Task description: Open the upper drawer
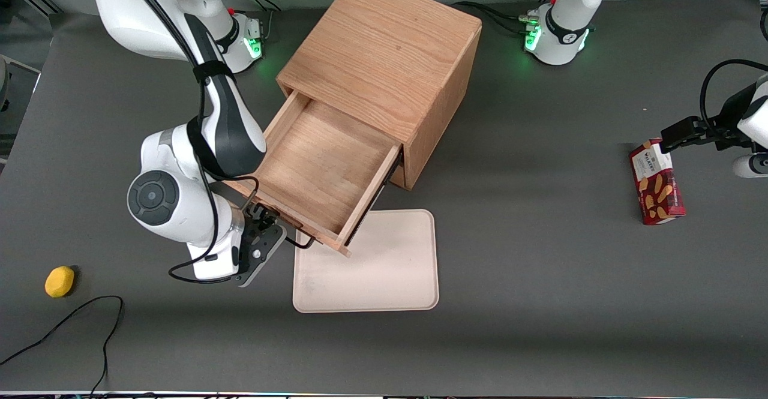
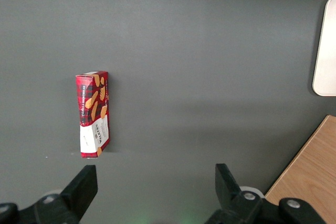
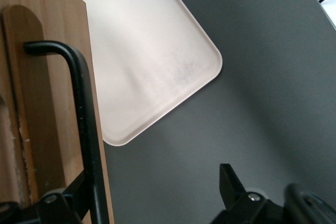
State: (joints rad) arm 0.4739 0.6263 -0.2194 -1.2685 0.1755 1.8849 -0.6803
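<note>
The upper drawer (image 1: 324,165) of the oak cabinet (image 1: 384,57) stands pulled far out toward the front camera, and its bare wooden floor shows. Its black wire handle (image 1: 303,244) sticks out from the drawer front (image 3: 47,77). My gripper (image 1: 270,231) is at the handle end of the drawer, well above the table. In the right wrist view the gripper (image 3: 155,177) is open, with the handle bar (image 3: 84,114) lying against one finger and the jaws wide apart. The bottom drawer is hidden under the upper one.
A cream tray (image 1: 372,267) lies flat on the table just nearer the front camera than the drawer, partly under it; it also shows in the right wrist view (image 3: 142,56). A yellow fruit (image 1: 59,281) and a black cable (image 1: 78,321) lie toward the working arm's end. A red biscuit box (image 1: 657,183) lies toward the parked arm's end.
</note>
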